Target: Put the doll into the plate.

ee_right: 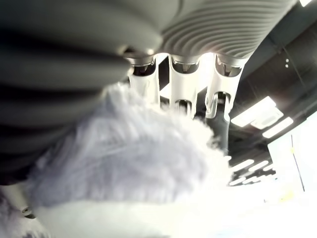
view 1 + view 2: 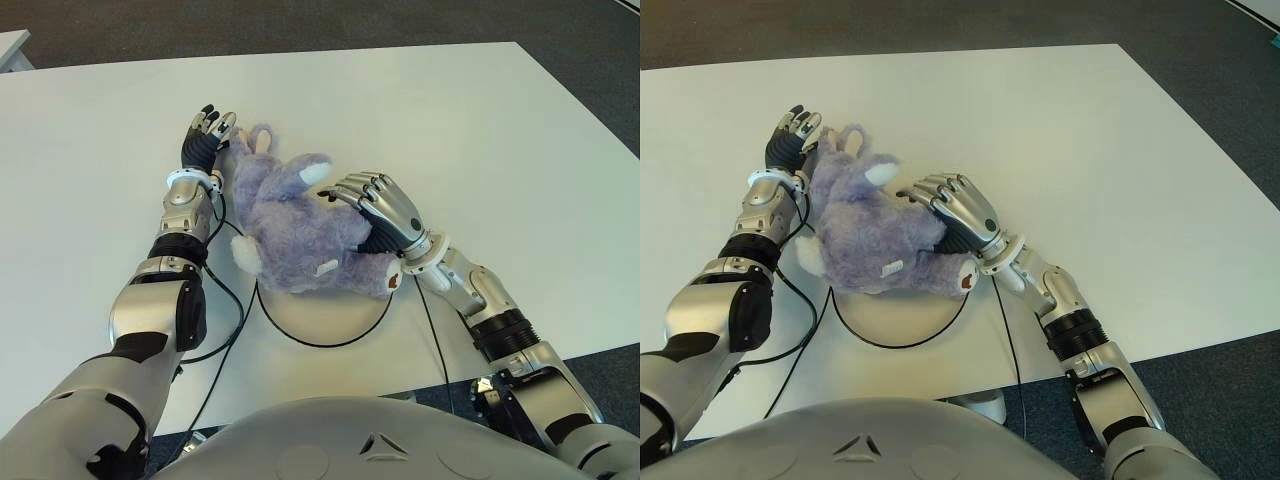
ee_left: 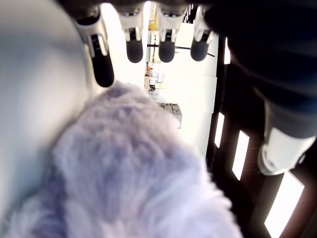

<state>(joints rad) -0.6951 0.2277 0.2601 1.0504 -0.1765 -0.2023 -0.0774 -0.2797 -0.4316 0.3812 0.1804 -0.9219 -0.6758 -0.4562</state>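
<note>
A purple plush doll [image 2: 295, 225] lies on the white table, its lower body over the far part of a round white plate [image 2: 330, 318] with a dark rim. My right hand [image 2: 385, 210] sits on the doll's right side, fingers curled into the fur [image 1: 133, 153]. My left hand [image 2: 208, 135] stands against the doll's head on the left, its fingers [image 3: 101, 64] stretched out straight along the fur [image 3: 129, 168]. Part of the plate is hidden under the doll.
The white table [image 2: 480, 130] stretches wide around the doll. Black cables [image 2: 232, 325] run along my left arm and past the plate toward the table's near edge. Dark floor lies beyond the table's edges.
</note>
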